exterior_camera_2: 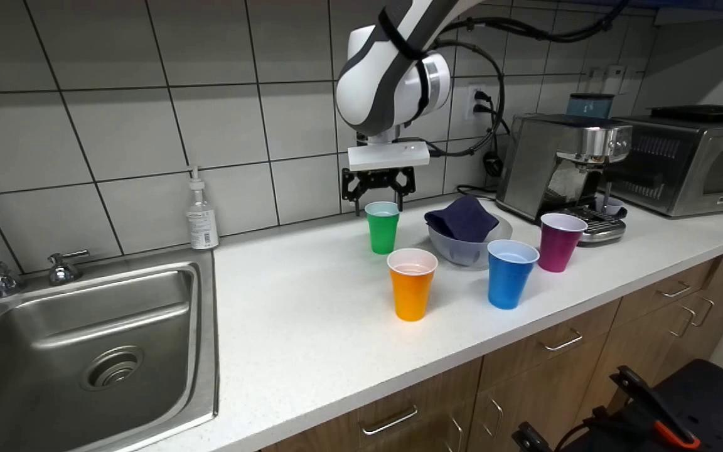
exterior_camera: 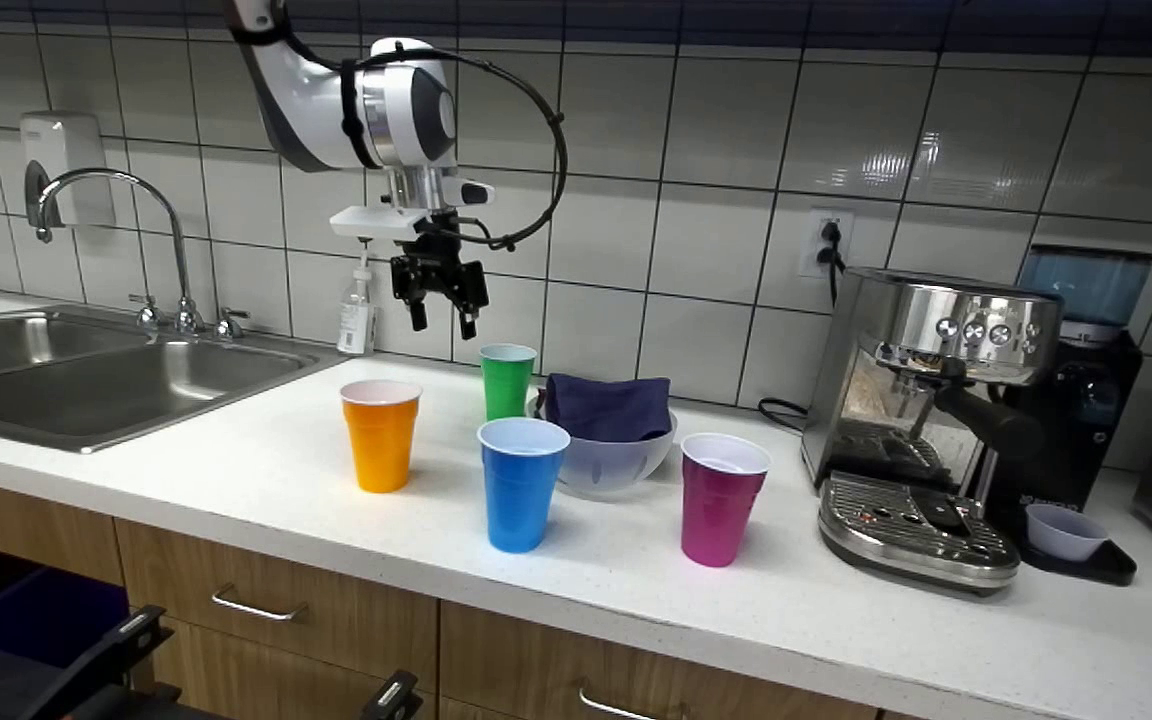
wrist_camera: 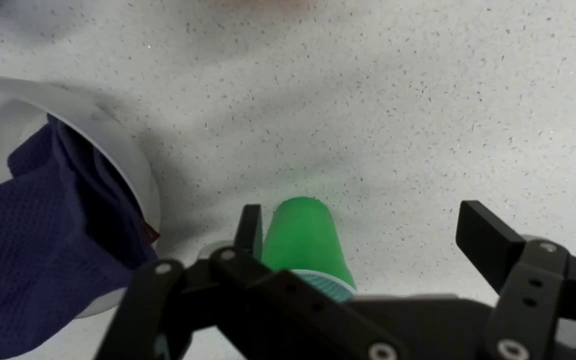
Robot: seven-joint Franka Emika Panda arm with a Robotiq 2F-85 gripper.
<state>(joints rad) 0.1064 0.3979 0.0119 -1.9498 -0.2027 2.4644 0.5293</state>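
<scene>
Green tapered plastic cup point(exterior_camera_2: 382, 233): upright on the white speckled countertop point(exterior_camera_2: 286, 307), near the tiled wall, pale inside. Black two-finger gripper point(exterior_camera: 443, 322) hangs above the counter right by it, fingers point(wrist_camera: 250, 225) spread wide, nothing pinched. In the wrist view the cup sits between them, closer to the bowl-side finger; gripper hides part of the rim there, so I can't call the exact clearance.

Just beside the cup: frosted translucent bowl point(exterior_camera_2: 462, 253) with a dark navy textured cloth point(exterior_camera_2: 460, 220) bunched in it. Three more tapered plastic cups, white inside, all upright: orange cup point(exterior_camera_2: 412, 294) in front of the green one, blue cup point(exterior_camera: 521, 497) in front of the bowl, magenta cup point(exterior_camera: 722, 512) between the bowl and the stainless-steel espresso machine point(exterior_camera: 936, 345).

Opposite end: stainless-steel sink point(exterior_camera_2: 206, 314), clear pump bottle point(exterior_camera_2: 202, 220) at its back corner.
</scene>
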